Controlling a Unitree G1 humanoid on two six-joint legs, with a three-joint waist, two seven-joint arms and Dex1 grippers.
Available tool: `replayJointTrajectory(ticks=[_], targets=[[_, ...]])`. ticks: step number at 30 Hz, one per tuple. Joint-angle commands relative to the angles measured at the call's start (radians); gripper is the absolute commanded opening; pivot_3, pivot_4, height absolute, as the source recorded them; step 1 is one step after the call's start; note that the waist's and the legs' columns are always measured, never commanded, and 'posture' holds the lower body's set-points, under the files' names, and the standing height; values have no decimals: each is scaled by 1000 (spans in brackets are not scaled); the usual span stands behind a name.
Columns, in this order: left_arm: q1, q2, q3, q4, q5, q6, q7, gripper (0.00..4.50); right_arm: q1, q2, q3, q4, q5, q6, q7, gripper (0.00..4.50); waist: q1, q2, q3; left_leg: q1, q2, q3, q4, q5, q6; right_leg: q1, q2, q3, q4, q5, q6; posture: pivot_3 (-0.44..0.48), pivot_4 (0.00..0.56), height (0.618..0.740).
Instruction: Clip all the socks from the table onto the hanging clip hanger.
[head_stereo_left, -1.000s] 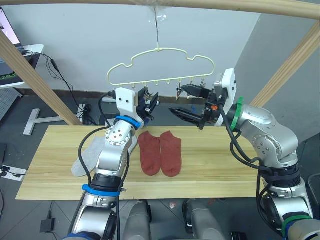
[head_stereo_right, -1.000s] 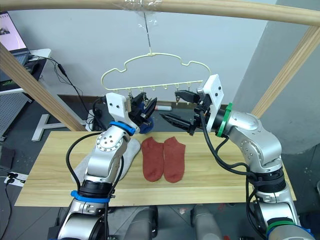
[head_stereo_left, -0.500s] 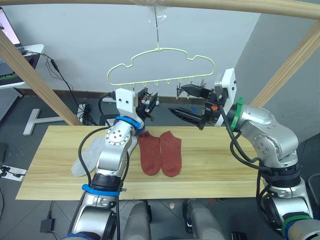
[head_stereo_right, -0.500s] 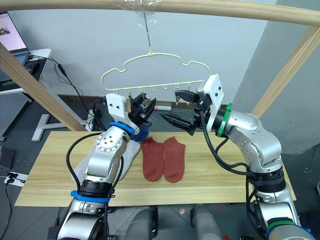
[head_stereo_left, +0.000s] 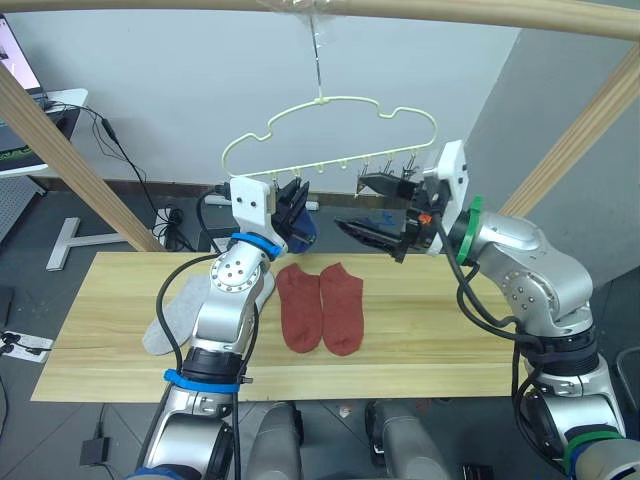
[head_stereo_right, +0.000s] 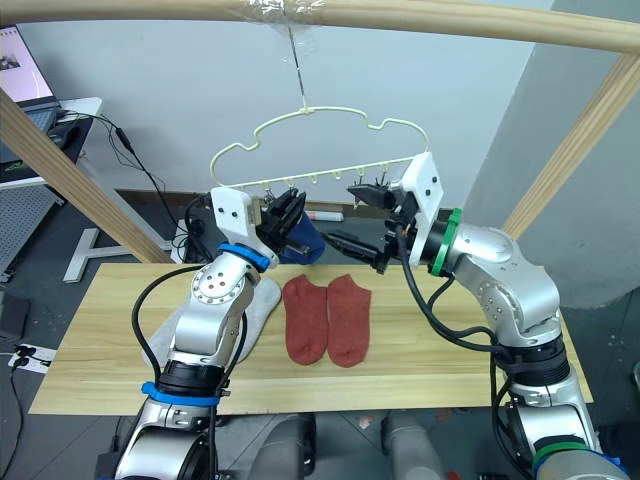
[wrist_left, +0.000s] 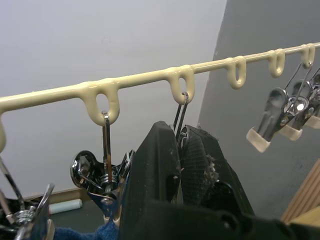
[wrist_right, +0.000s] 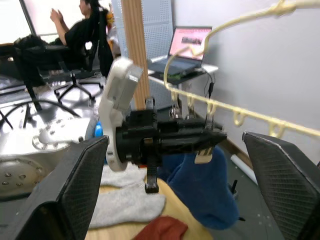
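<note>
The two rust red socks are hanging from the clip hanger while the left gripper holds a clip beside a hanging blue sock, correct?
Not quite. In the left eye view the two rust red socks lie flat side by side on the table, not on the clip hanger. The rest stands: the left gripper holds a clip beside a hanging blue sock.

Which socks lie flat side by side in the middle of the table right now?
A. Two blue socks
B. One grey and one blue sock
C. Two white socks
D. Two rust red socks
D. The two rust red socks lie next to each other on the table, while a blue sock hangs up by the left claw under the clip hanger.
</note>
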Motion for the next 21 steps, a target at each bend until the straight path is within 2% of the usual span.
replayJointTrajectory(ticks=[1, 5, 12, 15, 19, 21], targets=[[5, -12, 56, -70, -67, 61, 12, 156, 59, 16, 119, 93, -170, -26, -99, 4500, 0, 0, 0, 0, 0, 0, 0, 0, 0, 0, 0, 0, 0, 0, 0, -94, 241, 740], [12, -4, 109, -102, -126, 137, 6, 156, 91, 98, 219, 253, -296, -94, -161, 4500, -1, 0, 0, 0, 0, 0, 1, 0, 0, 0, 0, 0, 1, 0, 0, -79, 244, 740], [31, 23, 120, -119, -130, 155, -2, 156, 56, 267, 258, 669, -443, -225, -270, 4500, 1, 0, 0, 2, 0, 0, 1, 0, 0, 1, 0, 1, 2, 0, 0, -53, 248, 740], [33, 19, 117, -122, -131, 156, 4, 156, 17, 293, 285, 833, -509, -294, -272, 4500, 1, 0, 0, 2, 0, 1, 1, 0, 0, 1, 0, 1, 1, 0, 0, -49, 250, 740], [43, 16, 106, -133, -125, 153, 7, 156, -18, 315, 262, 1012, -545, -343, -278, 4500, 0, 0, 0, 5, 0, 2, 1, 0, 0, 2, 0, 2, 2, 0, 0, -40, 250, 740], [47, 17, 106, -139, -125, 155, 8, 156, -14, 306, 256, 1036, -557, -365, -263, 4132, 1, 0, 0, 9, 0, 1, 0, 0, 0, 7, 1, 1, 2, 0, 1, -36, 252, 740]])
